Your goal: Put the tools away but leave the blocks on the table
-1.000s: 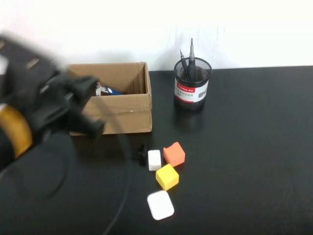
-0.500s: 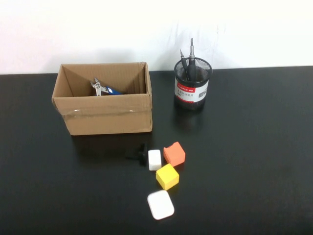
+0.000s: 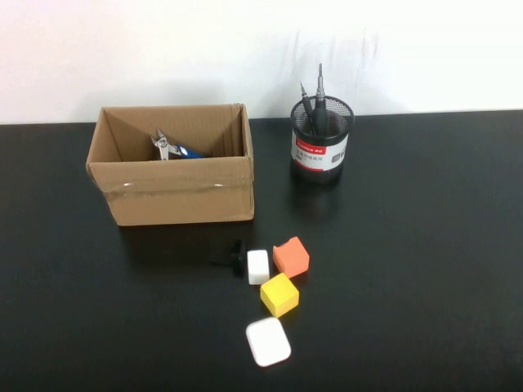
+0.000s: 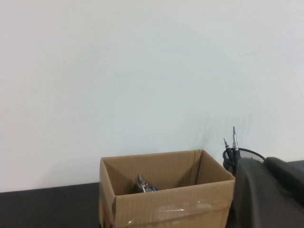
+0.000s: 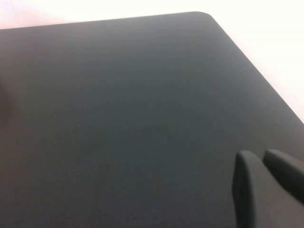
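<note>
**Tools look stowed; one small black piece by the white block is the open question**

The table [image 3: 425,245] shows no arm in the high view. The box [image 3: 176,192] stands at the back left with the pliers [image 3: 172,149] inside, their steel nose pointing to the box's left rear. To its right, well apart, the mesh cup [image 3: 321,155] holds two drivers [image 3: 319,98] upright, tips up.

The left gripper [image 4: 268,190] hangs in front of the box and above its rim, looking across it at the wall. Its fingers are together, holding nothing. The right gripper [image 5: 260,164] hangs over bare table near a right-hand corner, its fingers together and holding nothing.

In front of the box lie the orange block [image 3: 292,256], the yellow block [image 3: 279,295] and the white block [image 3: 258,267], close together, with a flat white pad [image 3: 268,341] nearer the robot.

A small black piece [image 3: 235,258] touches the white block's left side, its long axis running roughly left to right. What it is cannot be made out. If it counts as a tool, it lies forward of the box and left of centre, so the left arm is probably the nearer one.
</note>
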Controlling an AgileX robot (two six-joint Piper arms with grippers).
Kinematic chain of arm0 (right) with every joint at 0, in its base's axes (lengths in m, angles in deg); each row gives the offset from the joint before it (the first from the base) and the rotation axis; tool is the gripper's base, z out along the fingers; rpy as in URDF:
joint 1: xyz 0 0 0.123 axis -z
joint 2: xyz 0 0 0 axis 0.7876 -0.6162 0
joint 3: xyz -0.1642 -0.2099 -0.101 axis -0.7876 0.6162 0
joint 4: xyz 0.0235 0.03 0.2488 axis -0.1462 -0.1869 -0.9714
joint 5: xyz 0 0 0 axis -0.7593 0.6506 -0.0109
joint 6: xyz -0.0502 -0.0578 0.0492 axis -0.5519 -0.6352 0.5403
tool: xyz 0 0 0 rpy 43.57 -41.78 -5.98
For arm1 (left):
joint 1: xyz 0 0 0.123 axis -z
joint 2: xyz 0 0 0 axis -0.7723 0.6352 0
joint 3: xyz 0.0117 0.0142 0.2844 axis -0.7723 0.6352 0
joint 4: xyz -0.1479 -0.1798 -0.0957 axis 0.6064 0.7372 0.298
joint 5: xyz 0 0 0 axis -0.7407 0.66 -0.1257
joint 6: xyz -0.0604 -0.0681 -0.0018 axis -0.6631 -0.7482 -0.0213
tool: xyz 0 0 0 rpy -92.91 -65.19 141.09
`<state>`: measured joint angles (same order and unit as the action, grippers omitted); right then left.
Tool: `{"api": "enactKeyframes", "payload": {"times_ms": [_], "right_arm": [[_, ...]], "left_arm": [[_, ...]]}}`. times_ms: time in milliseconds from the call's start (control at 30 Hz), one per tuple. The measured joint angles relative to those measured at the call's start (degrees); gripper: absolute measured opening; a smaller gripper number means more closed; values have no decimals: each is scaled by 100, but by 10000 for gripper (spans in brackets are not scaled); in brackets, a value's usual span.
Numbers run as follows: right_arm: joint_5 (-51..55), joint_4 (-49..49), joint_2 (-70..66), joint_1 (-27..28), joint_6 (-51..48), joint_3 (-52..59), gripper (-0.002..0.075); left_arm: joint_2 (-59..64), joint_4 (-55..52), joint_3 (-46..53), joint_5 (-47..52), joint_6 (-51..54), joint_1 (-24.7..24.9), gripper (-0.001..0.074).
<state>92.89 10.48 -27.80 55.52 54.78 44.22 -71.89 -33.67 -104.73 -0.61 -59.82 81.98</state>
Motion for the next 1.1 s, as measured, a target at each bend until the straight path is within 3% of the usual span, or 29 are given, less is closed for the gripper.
{"api": "enactKeyframes", "payload": {"times_ms": [333, 433, 667, 800, 1100], "right_arm": [[0, 0, 0, 0, 0, 0, -7], [0, 0, 0, 0, 0, 0, -7], [0, 0, 0, 0, 0, 0, -7], [0, 0, 0, 0, 0, 0, -7], [0, 0, 0, 0, 0, 0, -7]], "left_arm": [[-10, 95, 14, 135, 73, 0, -1], [-8, 509, 108, 176, 698, -128, -1], [-8, 2648, 601, -489, 3499, -1337, -1], [-38, 3561, 1038, -1334, 4167, -2225, -1], [-1059, 3898, 2365, -1206, 4285, -2499, -2]]}}
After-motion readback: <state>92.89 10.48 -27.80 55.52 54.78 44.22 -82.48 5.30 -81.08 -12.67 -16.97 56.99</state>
